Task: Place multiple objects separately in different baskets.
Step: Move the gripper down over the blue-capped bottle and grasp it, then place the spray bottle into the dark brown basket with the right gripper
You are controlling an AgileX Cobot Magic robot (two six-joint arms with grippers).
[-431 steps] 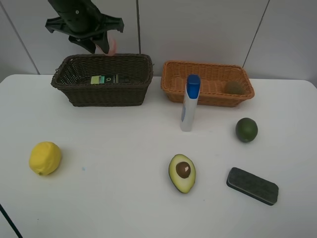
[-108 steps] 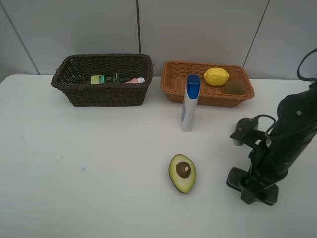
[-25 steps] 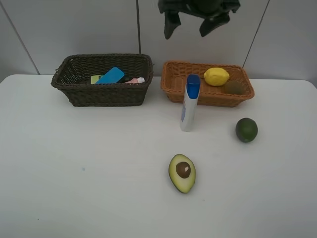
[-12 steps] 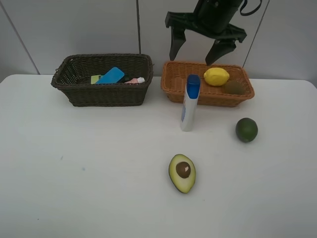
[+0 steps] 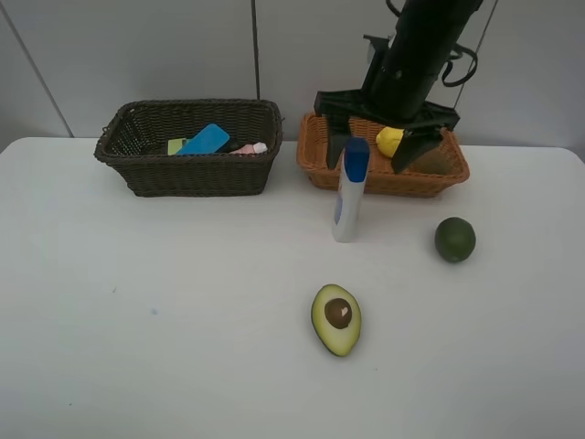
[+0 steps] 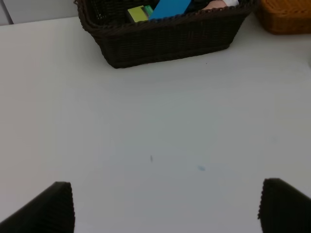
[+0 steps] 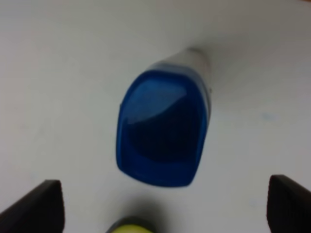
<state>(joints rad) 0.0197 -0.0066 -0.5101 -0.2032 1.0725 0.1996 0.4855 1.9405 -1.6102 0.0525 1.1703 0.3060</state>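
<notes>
Robot lab test bench: plain white table [image 5: 183,347], grey panelled wall [image 5: 137,55] behind, black robot arm [image 5: 425,55].

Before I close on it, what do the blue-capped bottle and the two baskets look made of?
Blue-capped bottle: probably plastic, smooth white body, glossy cap that shows a soft sheen in the wrist view. Dark brown basket: woven wicker or an imitation, matte, ribbed weave visible. Orange-tan basket: the same weave, lighter strands.
</notes>
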